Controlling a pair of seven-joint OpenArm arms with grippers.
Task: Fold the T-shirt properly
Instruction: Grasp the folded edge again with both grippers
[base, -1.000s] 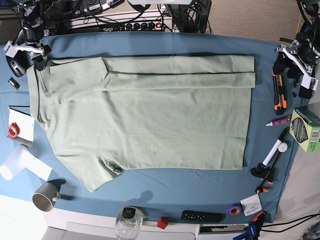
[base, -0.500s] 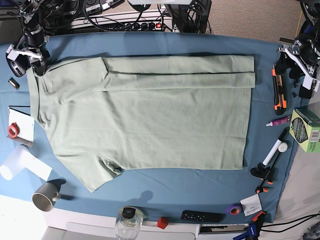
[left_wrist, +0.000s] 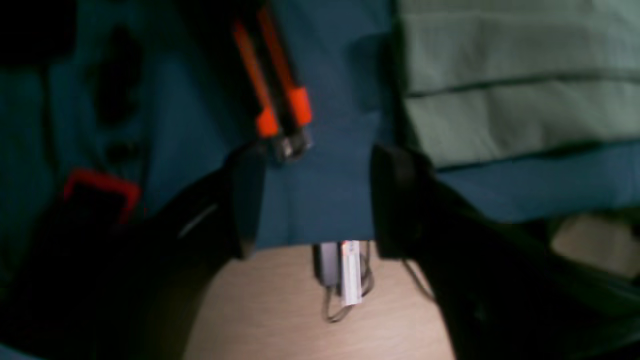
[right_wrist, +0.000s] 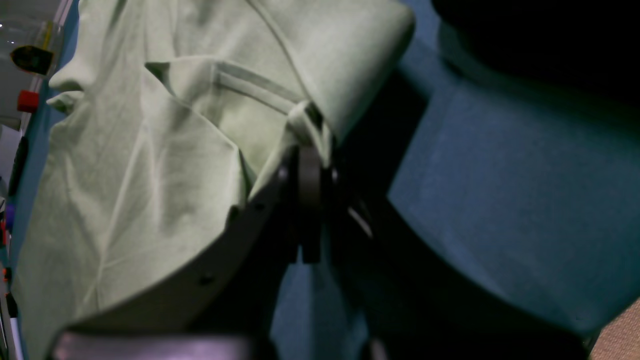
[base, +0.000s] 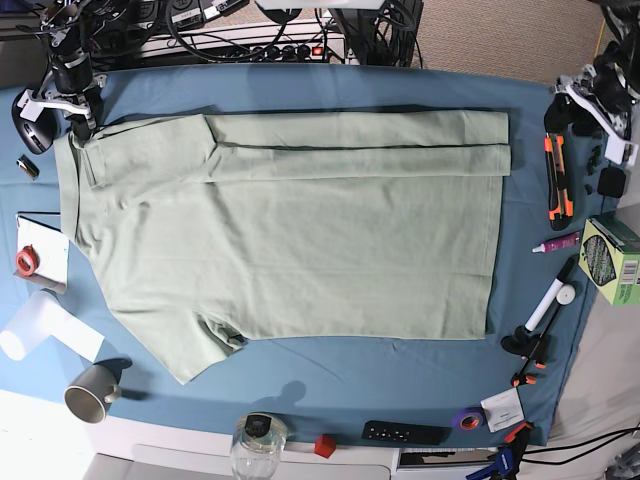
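The pale sage-green T-shirt (base: 300, 240) lies flat on the blue cloth, its far long edge folded over into a band. My right gripper (base: 80, 128) is at the shirt's far left corner. In the right wrist view it (right_wrist: 310, 150) is shut on a bunched seam of the T-shirt (right_wrist: 150, 150). My left gripper (base: 568, 112) is off the shirt at the far right. In the left wrist view it (left_wrist: 320, 200) is open and empty above the cloth's far edge, with the shirt's folded corner (left_wrist: 525, 75) to one side.
An orange cutter (base: 558, 180) lies right beside the left gripper, also in the left wrist view (left_wrist: 280, 100). A green box (base: 612, 260), marker (base: 553, 300), clamps and tape line the right edge. A mug (base: 90, 392), glass (base: 257, 445) and remote (base: 405, 433) line the front.
My right gripper has turned and shifted slightly at the shirt's far left corner. My left gripper has drifted a little toward the far edge. The shirt lies as before.
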